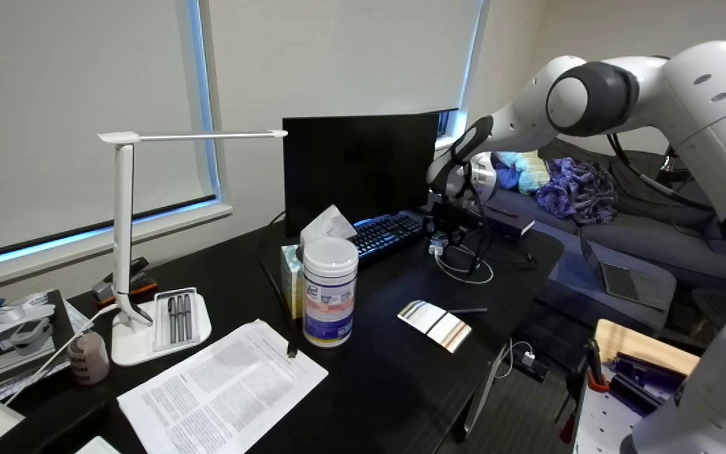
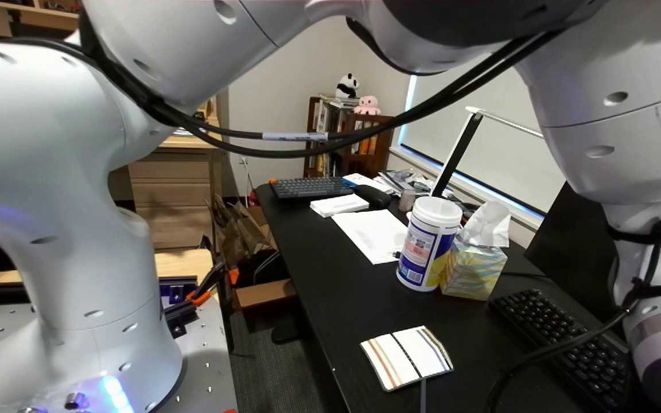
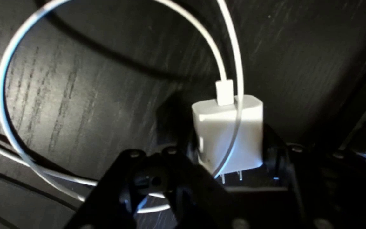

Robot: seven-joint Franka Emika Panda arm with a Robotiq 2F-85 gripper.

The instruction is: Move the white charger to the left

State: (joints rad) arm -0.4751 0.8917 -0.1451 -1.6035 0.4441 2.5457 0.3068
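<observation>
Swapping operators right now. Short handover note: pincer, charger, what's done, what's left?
Pincer: closing on the white charger.
Charger: near the end of the lit keyboard in an exterior view; resting on the desk or just lifted, can't tell. White cord plugged in, one strand crossing the charger's face.
Done: reaching the charger, by the look of it.
Left: finish the grasp, complete the leftward move (progress can't be judged from here), set down, release. Watch for cord snags.

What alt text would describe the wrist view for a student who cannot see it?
A white charger, its two prongs showing, sits between the robot's dark jaws; whether they grip it is hard to tell. The plugged-in white cord loops over the dark desk.
</observation>
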